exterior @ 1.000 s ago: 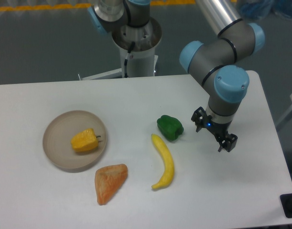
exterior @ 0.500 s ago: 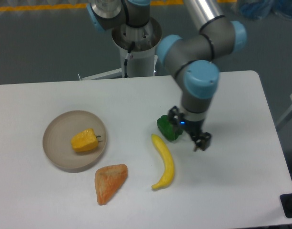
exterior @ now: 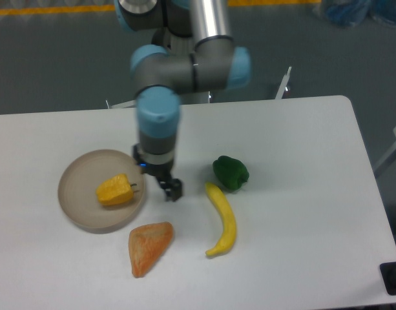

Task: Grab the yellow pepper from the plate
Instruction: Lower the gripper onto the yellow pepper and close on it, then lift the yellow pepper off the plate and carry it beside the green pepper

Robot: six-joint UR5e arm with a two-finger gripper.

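Gripper (exterior: 157, 174) hangs just right of the plate (exterior: 78, 210), fingers spread with nothing between them. Yellow pepper (exterior: 115, 190) lies on the plate; a green pepper (exterior: 230, 173), banana (exterior: 223, 218) and orange wedge (exterior: 148, 247) sit nearby

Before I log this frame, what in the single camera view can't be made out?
- Whether the gripper stands over the plate rim or beside it: this single view gives no depth.
- Yellow pepper: its underside is hidden where it rests on the plate.
- Arm base: cut off by the top edge.
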